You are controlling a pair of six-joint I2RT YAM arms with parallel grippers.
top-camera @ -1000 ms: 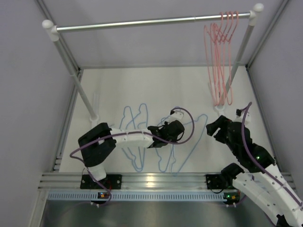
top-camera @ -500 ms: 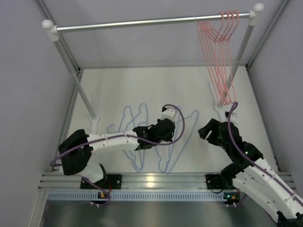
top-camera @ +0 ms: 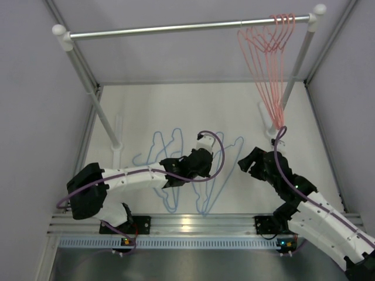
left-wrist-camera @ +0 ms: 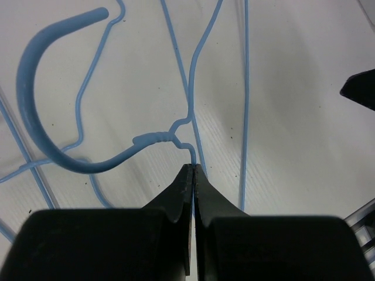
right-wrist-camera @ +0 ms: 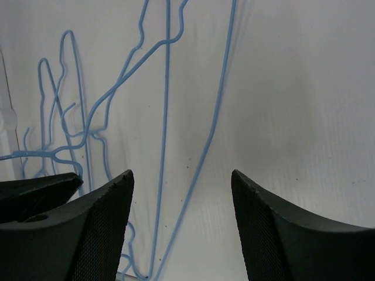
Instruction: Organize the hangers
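Several pink-red hangers [top-camera: 268, 58] hang at the right end of the silver rail [top-camera: 176, 27]. Several light blue hangers [top-camera: 166, 146] lie on the white table. My left gripper [left-wrist-camera: 193, 167] is shut on the wire of one blue hanger [left-wrist-camera: 157, 139], just below its twisted neck, with the hook [left-wrist-camera: 32, 88] curving off to the left. From above, this gripper [top-camera: 202, 164] sits mid-table, and the held hanger [top-camera: 224, 172] stretches down to the right. My right gripper [right-wrist-camera: 181, 174] is open above bare table, blue wire [right-wrist-camera: 167, 88] just left of it; from above it [top-camera: 249, 161] hovers right of the held hanger.
The rail rests on two grey posts, the left [top-camera: 96, 105] and the right [top-camera: 296, 70], each with a foot on the table. Grey walls enclose the sides and back. An aluminium rail [top-camera: 187, 225] carrying both arm bases runs along the near edge.
The left arm has pulled back to the left, dragging the held blue hanger with it. The right arm has followed leftward. The pink-red hangers have swung to the left on the rail.
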